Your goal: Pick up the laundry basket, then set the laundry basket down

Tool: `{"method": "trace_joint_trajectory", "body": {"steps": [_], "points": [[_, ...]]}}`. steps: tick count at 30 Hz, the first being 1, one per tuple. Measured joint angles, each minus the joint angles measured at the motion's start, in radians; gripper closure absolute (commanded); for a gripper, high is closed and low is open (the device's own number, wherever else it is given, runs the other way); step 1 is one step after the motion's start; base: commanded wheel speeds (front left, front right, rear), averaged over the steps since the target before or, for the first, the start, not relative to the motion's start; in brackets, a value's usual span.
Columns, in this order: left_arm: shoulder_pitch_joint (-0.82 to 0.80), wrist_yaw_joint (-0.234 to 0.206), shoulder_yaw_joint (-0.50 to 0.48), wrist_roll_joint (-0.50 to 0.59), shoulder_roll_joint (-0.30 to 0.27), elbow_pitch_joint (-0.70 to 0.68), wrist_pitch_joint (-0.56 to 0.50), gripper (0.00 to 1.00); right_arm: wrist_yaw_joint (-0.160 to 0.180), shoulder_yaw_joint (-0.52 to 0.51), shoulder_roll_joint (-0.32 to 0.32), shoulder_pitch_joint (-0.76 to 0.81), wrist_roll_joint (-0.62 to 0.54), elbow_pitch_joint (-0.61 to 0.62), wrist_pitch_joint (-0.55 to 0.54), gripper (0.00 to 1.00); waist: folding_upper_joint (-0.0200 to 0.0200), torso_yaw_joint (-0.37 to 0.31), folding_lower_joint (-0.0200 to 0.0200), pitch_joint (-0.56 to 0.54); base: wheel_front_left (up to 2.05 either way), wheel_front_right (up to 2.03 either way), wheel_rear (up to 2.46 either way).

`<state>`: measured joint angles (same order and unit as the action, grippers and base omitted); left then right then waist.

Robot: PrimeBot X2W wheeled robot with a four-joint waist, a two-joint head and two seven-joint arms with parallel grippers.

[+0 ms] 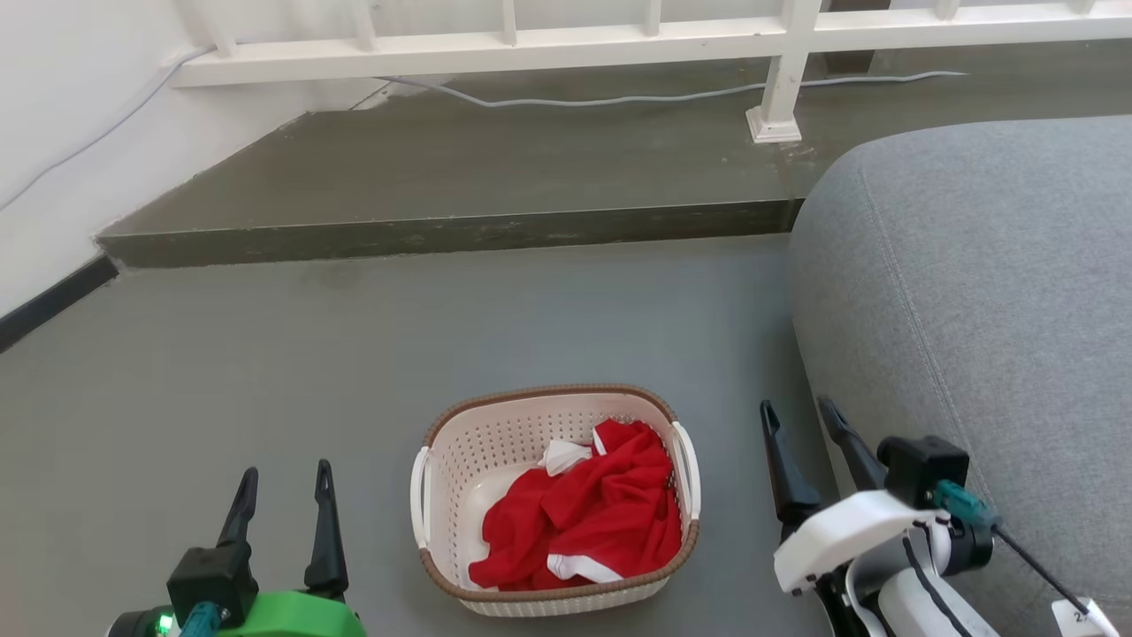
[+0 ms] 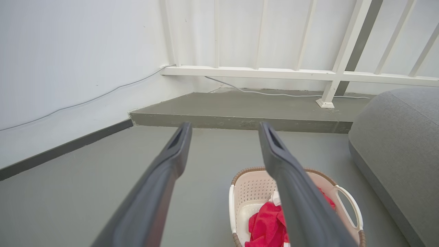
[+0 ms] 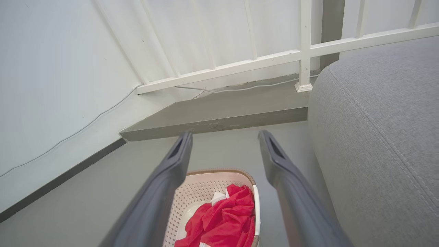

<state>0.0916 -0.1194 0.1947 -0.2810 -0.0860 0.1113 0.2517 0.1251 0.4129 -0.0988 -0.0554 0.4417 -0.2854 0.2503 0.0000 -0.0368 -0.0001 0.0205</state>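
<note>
The cream perforated plastic laundry basket (image 1: 495, 433), lower centre, looked light and stiff, best taken by its white side handles (image 1: 688, 469). Left hand (image 1: 286, 473) and right hand (image 1: 796, 407) gaped empty.

Smooth grey floor (image 1: 354, 354) with a darker raised step (image 1: 460, 168) along the back. A white railing (image 1: 495, 49) sits on it, grey cable (image 1: 663, 95) trailing underneath. White wall (image 1: 71, 88) with a dark baseboard (image 1: 49, 301) on the left, grey fabric sofa (image 1: 973, 283) on the right.

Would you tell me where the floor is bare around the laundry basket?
Bare floor lies between the laundry basket and the raised step, and left toward the dark skirting. Crowded on the right: the right gripper occupies the strip beside the grey sofa.
</note>
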Motion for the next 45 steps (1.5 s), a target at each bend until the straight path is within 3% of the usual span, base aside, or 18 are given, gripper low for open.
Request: {"method": "trace_joint_trajectory", "body": {"steps": [45], "points": [[0.082,0.000,-0.018,0.046,0.028,-0.094,0.000,0.00,0.000,-0.117,0.037,0.107,-0.098,0.129,0.000,0.00,0.0000,0.005,0.0001,0.006,0.00,0.00,0.00]]}}
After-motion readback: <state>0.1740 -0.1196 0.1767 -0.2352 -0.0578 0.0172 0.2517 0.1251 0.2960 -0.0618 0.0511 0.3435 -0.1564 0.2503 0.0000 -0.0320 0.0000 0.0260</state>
